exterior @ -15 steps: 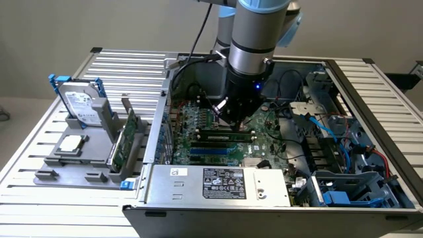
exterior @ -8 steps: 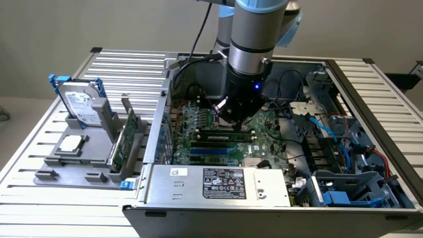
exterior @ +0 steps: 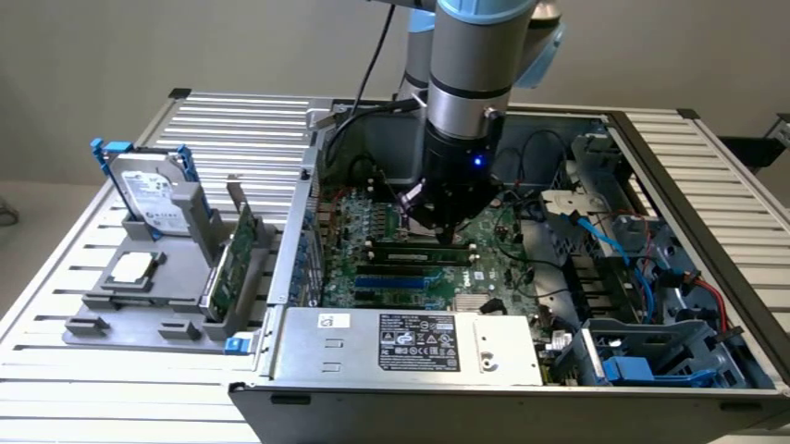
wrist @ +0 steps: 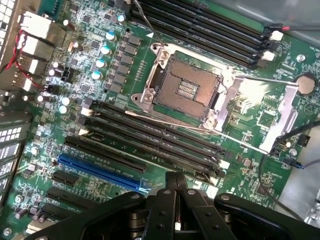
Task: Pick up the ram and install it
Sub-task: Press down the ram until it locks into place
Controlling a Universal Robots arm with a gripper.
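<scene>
The open computer case lies on a slatted metal table, with the motherboard exposed at its floor and a grey power supply along the near edge. The robot arm descends vertically into the case, and its gripper hangs just above the memory slots beside the CPU socket. In the wrist view the gripper's black fingers appear pressed together at their tips, with nothing visible between them. The ram sits in one of the black memory slots directly below the gripper; it reads as a long, narrow, dark green strip lying parallel to the neighbouring slots, and its chips cannot be made out. To the exterior view's left, outside the case, a grey fixture tray holds a hard drive standing upright, a green expansion card on edge, and a CPU lying flat.
</scene>
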